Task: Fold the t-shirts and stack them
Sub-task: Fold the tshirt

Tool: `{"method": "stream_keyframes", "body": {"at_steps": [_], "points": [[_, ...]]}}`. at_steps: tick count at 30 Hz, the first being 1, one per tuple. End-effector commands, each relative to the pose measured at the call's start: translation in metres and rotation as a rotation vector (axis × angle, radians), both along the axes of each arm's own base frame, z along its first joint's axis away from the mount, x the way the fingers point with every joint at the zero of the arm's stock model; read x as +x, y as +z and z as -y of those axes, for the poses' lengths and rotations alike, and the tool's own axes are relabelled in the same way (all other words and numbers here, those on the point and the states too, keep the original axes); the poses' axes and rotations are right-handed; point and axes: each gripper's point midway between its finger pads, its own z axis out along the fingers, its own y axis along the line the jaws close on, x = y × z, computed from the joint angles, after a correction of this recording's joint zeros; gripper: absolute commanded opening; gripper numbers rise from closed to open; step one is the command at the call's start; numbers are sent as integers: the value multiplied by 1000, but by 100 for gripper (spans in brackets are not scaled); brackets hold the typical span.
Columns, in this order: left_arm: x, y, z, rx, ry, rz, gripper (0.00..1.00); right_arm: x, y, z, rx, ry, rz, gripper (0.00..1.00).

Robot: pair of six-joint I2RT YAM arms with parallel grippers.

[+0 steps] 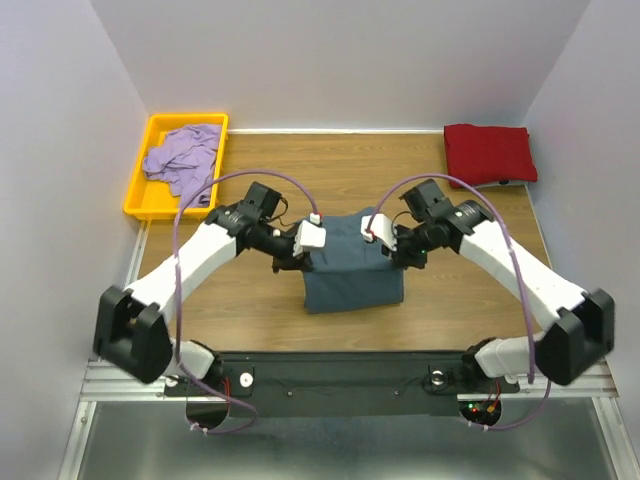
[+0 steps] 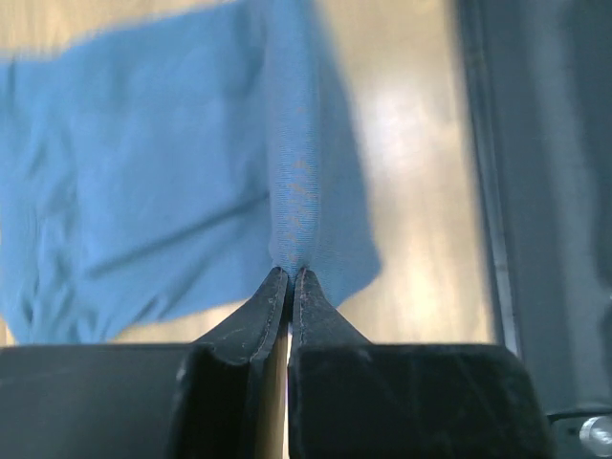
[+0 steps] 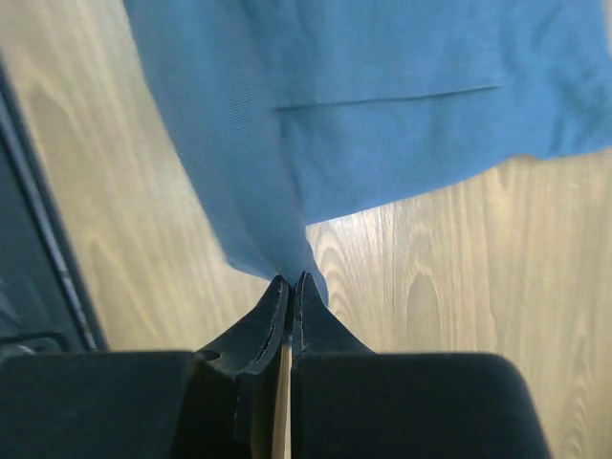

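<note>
The slate blue-grey t-shirt [image 1: 352,268] hangs between my two arms over the middle of the table, its lower part trailing toward the near edge. My left gripper [image 1: 302,252] is shut on its left edge; in the left wrist view a taut ridge of blue cloth [image 2: 292,172] runs into the pinched tips [image 2: 291,274]. My right gripper [image 1: 390,248] is shut on the right edge, where the cloth [image 3: 382,105] narrows into the tips [image 3: 291,280]. The dark red t-shirt [image 1: 489,152] lies folded at the back right. The lavender t-shirt [image 1: 184,158] lies crumpled in the tray.
A yellow plastic tray [image 1: 140,196] stands at the back left corner. White walls close the table at the back and both sides. The black base rail [image 1: 340,368] with both arm mounts runs along the near edge.
</note>
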Motion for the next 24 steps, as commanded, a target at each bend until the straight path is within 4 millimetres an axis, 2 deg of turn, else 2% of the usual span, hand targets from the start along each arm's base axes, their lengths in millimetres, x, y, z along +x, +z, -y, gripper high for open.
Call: {"method": "stream_keyframes", "body": {"at_steps": [1, 2, 3, 4, 5, 6, 8, 9, 10, 12, 14, 17, 19, 20, 22, 23, 24], "points": [[22, -23, -2, 16, 30, -118, 0, 44, -24, -3, -21, 16, 26, 1], [34, -29, -7, 16, 59, -139, 0, 52, -31, 0, -20, 9, 12, 1], [45, -33, -6, 16, 76, -146, 0, 67, -48, 0, -18, -5, -27, 1], [54, -51, -8, 35, 103, -203, 0, 74, -55, 1, -17, -16, -42, 1], [59, -57, -8, 27, 117, -233, 0, 80, -64, 1, -18, -23, -66, 0], [72, -71, -11, 37, 149, -275, 0, 91, -75, -1, -13, -35, -95, 1], [87, -79, -11, 29, 178, -311, 0, 100, -86, -4, -10, -49, -128, 1], [93, -87, -14, 36, 198, -334, 0, 101, -98, -7, -2, -66, -174, 1], [95, -102, -15, 57, 210, -376, 0, 104, -99, -9, 8, -72, -184, 1], [103, -111, -18, 82, 233, -392, 0, 104, -109, -11, 7, -83, -218, 1], [104, -123, -21, 112, 244, -411, 0, 98, -120, -12, 5, -105, -268, 1], [100, -122, -23, 116, 242, -397, 0, 83, -121, -15, 31, -139, -337, 1], [92, -122, -25, 118, 233, -395, 0, 61, -119, -16, 43, -141, -377, 1], [88, -115, -23, 111, 221, -374, 0, 52, -119, -16, 41, -139, -389, 1], [72, -117, -25, 123, 207, -385, 0, 28, -115, -14, 40, -134, -411, 1], [67, -110, -23, 119, 190, -363, 0, 21, -113, -14, 43, -135, -418, 1], [50, -114, -22, 139, 165, -387, 0, 15, -110, -15, 51, -144, -427, 1]]}}
